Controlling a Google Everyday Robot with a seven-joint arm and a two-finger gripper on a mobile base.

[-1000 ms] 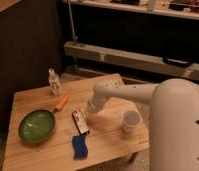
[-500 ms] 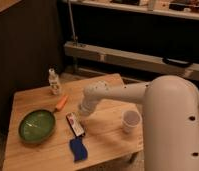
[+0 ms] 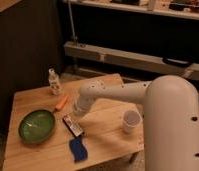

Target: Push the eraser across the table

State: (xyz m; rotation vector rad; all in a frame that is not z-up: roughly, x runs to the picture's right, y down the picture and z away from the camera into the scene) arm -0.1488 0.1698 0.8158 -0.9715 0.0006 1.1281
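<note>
White arm (image 3: 143,95) housing dominates the right of the room and reaches left over the table (image 3: 105,142), a low wooden plank top with rounded corners. A green frying pan sits on the left part of the top. A white cup (image 3: 131,121) stands near the right edge, well apart from the work area. A clear bottle (image 3: 54,81) stands upright toward the far left corner. A blue block (image 3: 78,150) lies near the front edge. The pan's orange handle points toward the bottle.

The eraser (image 3: 73,126) lies flat near the middle of the table, set diagonally, just right of the pan and just behind the blue block. The gripper (image 3: 78,114) hangs low at the eraser's far end. Whether it touches the eraser or stops just short cannot be confirmed from this angle. Its fingers are nearly closed.

Handling assessment: the eraser appears light, stiff and low in profile, so it should slide rather than tip. Rubber probably drags on bare wood, and an off-centre push would likely spin it aside. No grasp is needed. Contact is best applied with the closed fingertips, kept low on the bar, either against the middle of a long side or squarely against the short end. The pan and the blue block lie close by and could obstruct the path.
</note>
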